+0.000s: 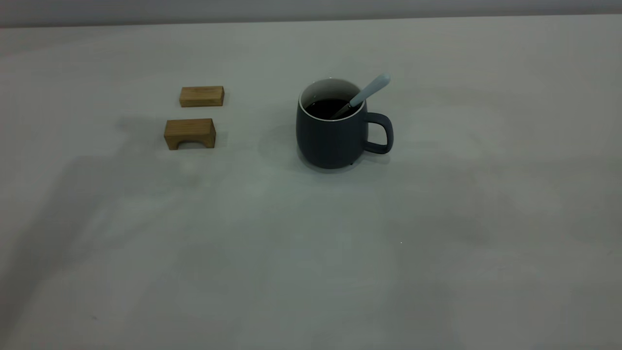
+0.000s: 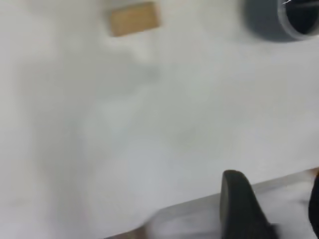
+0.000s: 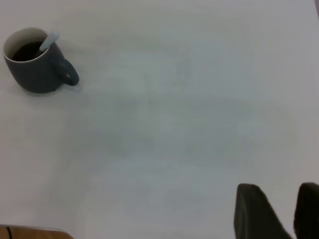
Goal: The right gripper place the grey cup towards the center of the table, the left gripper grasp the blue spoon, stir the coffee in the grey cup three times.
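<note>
The grey cup (image 1: 330,141) stands near the middle of the table (image 1: 311,253), handle pointing right. Dark coffee (image 1: 326,107) fills it. The blue spoon (image 1: 371,90) leans in the cup, bowl in the coffee, pale handle resting over the rim above the handle side. Neither arm appears in the exterior view. In the left wrist view, my left gripper (image 2: 276,201) hangs open over the table's near edge, far from the cup (image 2: 269,22). My right gripper (image 3: 281,209) is partly shut and empty, well away from the cup (image 3: 35,74) and spoon (image 3: 48,41).
Two small wooden blocks lie left of the cup: a flat one (image 1: 201,96) and an arched one (image 1: 190,133). One block (image 2: 133,19) shows in the left wrist view. The table edge (image 2: 199,205) runs just under the left gripper.
</note>
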Tool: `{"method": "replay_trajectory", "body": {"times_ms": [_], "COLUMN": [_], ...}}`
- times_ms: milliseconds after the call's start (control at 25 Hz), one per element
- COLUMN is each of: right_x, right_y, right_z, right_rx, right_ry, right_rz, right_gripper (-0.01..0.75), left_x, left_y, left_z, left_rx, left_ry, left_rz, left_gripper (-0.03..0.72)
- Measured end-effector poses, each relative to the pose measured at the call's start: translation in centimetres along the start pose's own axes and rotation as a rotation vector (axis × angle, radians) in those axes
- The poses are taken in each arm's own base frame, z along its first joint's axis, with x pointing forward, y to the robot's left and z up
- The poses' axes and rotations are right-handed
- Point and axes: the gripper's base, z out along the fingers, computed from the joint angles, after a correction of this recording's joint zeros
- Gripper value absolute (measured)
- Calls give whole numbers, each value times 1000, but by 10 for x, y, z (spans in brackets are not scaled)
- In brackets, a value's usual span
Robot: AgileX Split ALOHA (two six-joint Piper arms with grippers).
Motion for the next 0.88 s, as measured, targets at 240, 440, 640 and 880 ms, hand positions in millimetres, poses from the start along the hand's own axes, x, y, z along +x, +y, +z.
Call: {"method": "replay_trajectory", "body": {"times_ms": [240, 440, 640, 880], "right_x": [0, 0, 0, 0], "right_y": [0, 0, 0, 0], "right_z": [0, 0, 0, 0], "right_rx": [0, 0, 0, 0], "right_ry": [0, 0, 0, 0], "right_rz": [0, 0, 0, 0], "right_gripper": [237, 237, 237, 237], "left_x": [28, 81, 150, 238], "left_y": [23, 28, 29, 47], "left_z": [-61, -103, -95, -52], "left_rx": [-299, -367, -319, -297], "left_ry": [-185, -296, -275, -217], "left_rz": [-126, -95, -69, -192], "left_gripper": [408, 408, 408, 408]}}
